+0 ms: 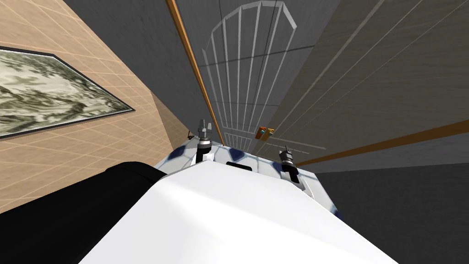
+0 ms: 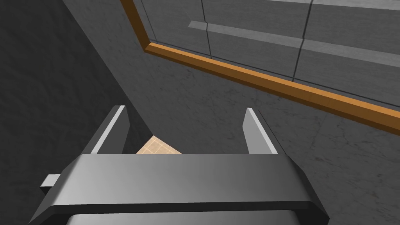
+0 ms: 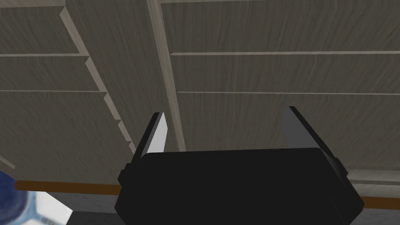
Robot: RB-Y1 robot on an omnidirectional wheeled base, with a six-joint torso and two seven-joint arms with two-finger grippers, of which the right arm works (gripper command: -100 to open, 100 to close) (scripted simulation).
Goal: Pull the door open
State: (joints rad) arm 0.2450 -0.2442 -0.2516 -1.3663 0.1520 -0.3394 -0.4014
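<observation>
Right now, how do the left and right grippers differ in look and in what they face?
The left gripper has a grey body; the right gripper has a black one. The left gripper faces a dark grey wall beside an orange frame; the right gripper faces a brown-grey panelled surface. Both are open.

Dim, flat light, wide-lens splay, perhaps shadowless

No text, label, brand, number or sign can be read. The framed picture (image 1: 50, 91) on the tan wall carries only a mottled green-grey pattern, and the grey door (image 1: 247, 73) bears only arched panel lines.
</observation>
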